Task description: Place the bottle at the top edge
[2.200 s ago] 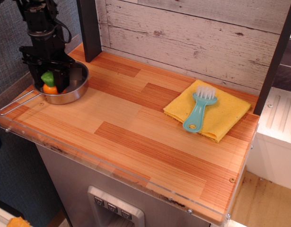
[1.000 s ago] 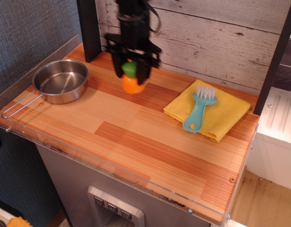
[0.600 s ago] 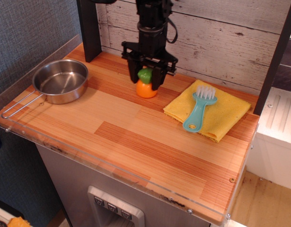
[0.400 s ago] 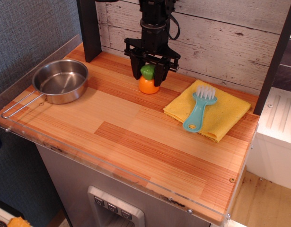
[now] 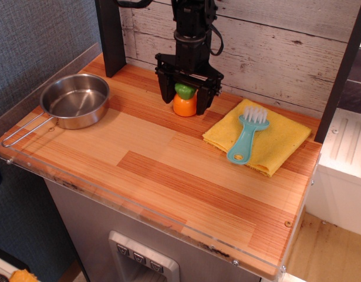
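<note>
The orange bottle (image 5: 184, 104) with its green cap stands upright on the striped wooden tabletop, close to the top edge (image 5: 145, 66) where the wood meets the whitewashed plank wall. My gripper (image 5: 186, 94) hangs straight down over it. Its black fingers (image 5: 165, 93) stand open on either side of the bottle, low near the table, with small gaps to the body and cap. The arm above hides part of the wall behind it.
A steel pan (image 5: 75, 101) with a wire handle sits at the left end. A yellow cloth (image 5: 277, 144) with a teal brush (image 5: 246, 140) on it lies right of the bottle. A dark post (image 5: 110, 35) stands at the back left. A clear acrylic rim (image 5: 127, 202) runs along the front.
The gripper carried the bottle from the pan across to the back middle of the table, lowered it onto the wood, and its fingers have spread apart from the cap.
</note>
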You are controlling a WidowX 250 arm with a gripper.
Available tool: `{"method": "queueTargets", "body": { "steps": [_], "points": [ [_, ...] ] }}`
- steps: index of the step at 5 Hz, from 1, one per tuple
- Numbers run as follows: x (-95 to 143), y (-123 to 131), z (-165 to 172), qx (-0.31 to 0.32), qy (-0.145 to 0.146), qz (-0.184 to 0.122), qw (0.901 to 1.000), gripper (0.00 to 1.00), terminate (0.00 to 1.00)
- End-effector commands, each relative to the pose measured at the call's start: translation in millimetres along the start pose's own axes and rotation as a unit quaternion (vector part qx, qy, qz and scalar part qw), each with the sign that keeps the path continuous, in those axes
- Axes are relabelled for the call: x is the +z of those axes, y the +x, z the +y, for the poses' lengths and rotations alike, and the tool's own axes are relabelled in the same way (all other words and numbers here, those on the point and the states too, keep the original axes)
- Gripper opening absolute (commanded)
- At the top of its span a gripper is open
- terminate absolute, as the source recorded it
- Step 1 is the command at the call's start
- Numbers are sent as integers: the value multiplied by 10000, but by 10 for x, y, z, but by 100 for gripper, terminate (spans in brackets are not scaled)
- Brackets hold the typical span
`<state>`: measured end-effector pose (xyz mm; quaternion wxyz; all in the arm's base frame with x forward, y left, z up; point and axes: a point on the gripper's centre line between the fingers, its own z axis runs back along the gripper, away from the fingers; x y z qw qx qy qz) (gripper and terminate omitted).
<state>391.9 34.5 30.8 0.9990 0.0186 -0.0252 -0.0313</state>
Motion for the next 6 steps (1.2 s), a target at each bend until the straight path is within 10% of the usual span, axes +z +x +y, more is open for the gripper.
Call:
{"method": "queueTargets", "body": {
  "steps": [1,5,6],
  "points": [
    [855,-263,373,359,-170,-863,9955,100,0],
    [653,-782,819,357,356,-267,9984,100,0],
    [653,-782,819,357,356,-267,9984,100,100]
  ]
}}
